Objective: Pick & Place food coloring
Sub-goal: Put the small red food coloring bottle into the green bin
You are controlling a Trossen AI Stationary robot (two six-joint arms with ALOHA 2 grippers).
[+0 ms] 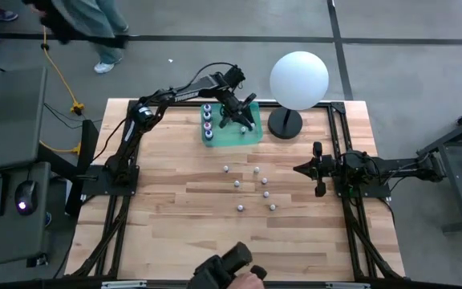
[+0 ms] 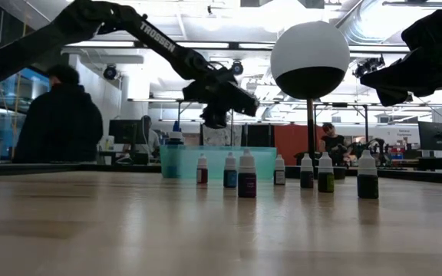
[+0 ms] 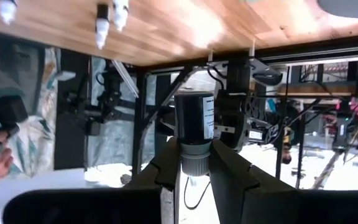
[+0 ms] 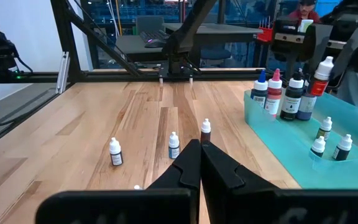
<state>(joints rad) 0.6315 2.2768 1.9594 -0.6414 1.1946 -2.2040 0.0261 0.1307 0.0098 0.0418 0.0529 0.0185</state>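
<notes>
My left gripper (image 1: 241, 111) hangs over the far side of a teal tray (image 1: 251, 135) at the table's far middle, shut on a dark food coloring bottle (image 3: 194, 118). Several more bottles (image 1: 208, 120) stand upright in the tray's left part. Several small white-capped bottles (image 1: 247, 189) stand loose on their bases at the table's middle, and show as a row (image 2: 247, 175) in the low view. My right gripper (image 4: 199, 163) waits shut at the table's right side (image 1: 318, 168), touching nothing. My left gripper pinches the bottle's pale cap end (image 3: 196, 163) between its two fingers. The dark labelled body (image 3: 193, 115) sticks out past the fingertips, in line with them. The bottle is lifted clear, above the tray.
A big white sphere on a black stand (image 1: 298, 80) rises just right of the tray, close to my left gripper. Black frame rails run along the table's left and right edges. A person's hand with a dark device (image 1: 231, 269) shows at the near edge. Bare wood lies near the front.
</notes>
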